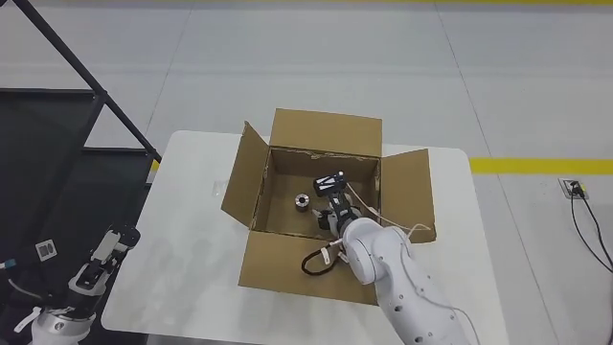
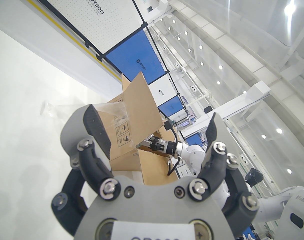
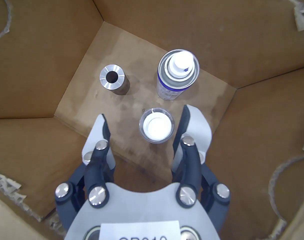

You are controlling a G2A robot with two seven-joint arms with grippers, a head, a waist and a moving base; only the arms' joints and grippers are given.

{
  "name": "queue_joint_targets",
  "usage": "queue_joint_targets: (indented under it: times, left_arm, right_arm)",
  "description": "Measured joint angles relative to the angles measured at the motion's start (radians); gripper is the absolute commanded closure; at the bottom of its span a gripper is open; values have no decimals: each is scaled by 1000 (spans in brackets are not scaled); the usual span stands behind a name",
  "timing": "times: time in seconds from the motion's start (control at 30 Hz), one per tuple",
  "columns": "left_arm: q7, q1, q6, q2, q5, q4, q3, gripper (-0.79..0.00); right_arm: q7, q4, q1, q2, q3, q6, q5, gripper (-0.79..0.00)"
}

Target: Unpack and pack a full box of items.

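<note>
An open cardboard box (image 1: 287,266) stands in the middle of the white table (image 1: 192,249). On its floor are a metal cylinder (image 3: 113,79) with a bored hole, an upright spray can (image 3: 178,74) and a small clear jar with a white lid (image 3: 157,128). My right gripper (image 3: 145,117) hangs open inside the box (image 3: 167,13), just above the jar, one finger on each side and touching nothing. From above, the right gripper (image 1: 324,213) is beside the cylinder (image 1: 302,202). My left gripper (image 2: 152,118) is open and empty, low at the table's near left corner (image 1: 120,240).
The box's four flaps (image 1: 244,177) stand outward, and torn tape hangs from their edges. A clear scrap of tape (image 2: 111,108) sticks out from the box's side. Bare table lies left of the box. A black frame (image 1: 86,86) stands beyond the table's left side.
</note>
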Motion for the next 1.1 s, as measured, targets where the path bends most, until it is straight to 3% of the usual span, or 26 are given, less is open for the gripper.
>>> queue_joint_targets:
  times: [0.27,0.63,0.87,1.1]
  left_arm:
    - [0,0,0,0,0,0,0,-785]
    - [17,-18,34,3,40,-30,5,-785]
    - [-34,-117,129,18,218,-120,81,-785]
    - [-79,-253,206,25,375,-79,243,-785]
  right_arm:
    - [-40,-309,-164,20,61,-18,-6,-785]
    - [-78,-283,-170,19,69,-7,-7,-785]
    - [-210,-414,-253,29,259,-107,344,-785]
    - [-234,-476,-366,52,537,-238,740,-785]
